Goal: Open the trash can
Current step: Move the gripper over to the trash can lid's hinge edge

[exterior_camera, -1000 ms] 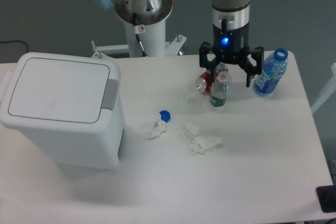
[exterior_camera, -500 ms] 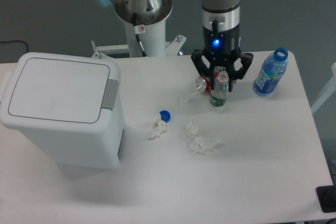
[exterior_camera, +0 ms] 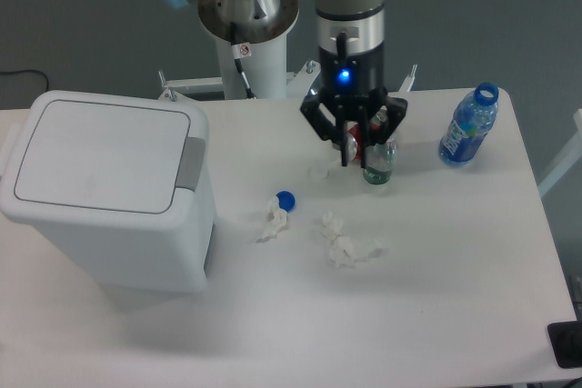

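The trash can is a large white boxy bin on the left of the table. Its flat lid lies shut, with the grey push-button strip on its right edge. My gripper hangs at the back middle of the table, well to the right of the trash can and apart from it. It is just over a red can and a small clear bottle. Its fingers are partly closed and hold nothing.
A blue water bottle stands at the back right. A blue cap and crumpled tissues lie mid-table between the bin and my gripper. The robot's white base column stands behind the table.
My gripper has moved left, from beside the blue bottle to over the red can and small bottle, turning about its axis. The trash can has not changed.
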Robot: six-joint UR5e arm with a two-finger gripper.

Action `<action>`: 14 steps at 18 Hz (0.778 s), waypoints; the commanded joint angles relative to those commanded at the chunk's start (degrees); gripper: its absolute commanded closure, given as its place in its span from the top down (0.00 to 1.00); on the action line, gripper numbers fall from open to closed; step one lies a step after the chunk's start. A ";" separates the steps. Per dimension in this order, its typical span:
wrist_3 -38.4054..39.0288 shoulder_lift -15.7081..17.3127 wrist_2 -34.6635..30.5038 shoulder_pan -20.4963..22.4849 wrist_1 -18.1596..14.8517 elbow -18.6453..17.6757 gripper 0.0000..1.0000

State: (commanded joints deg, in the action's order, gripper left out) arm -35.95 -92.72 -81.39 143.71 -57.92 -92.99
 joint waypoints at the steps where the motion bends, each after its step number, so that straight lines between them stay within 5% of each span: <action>1: 0.53 0.09 0.00 -0.70 0.00 0.00 0.33; 14: 12.48 0.79 8.08 -3.96 0.35 0.09 0.38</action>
State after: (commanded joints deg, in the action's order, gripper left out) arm -23.47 -91.93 -73.31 139.75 -57.57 -92.90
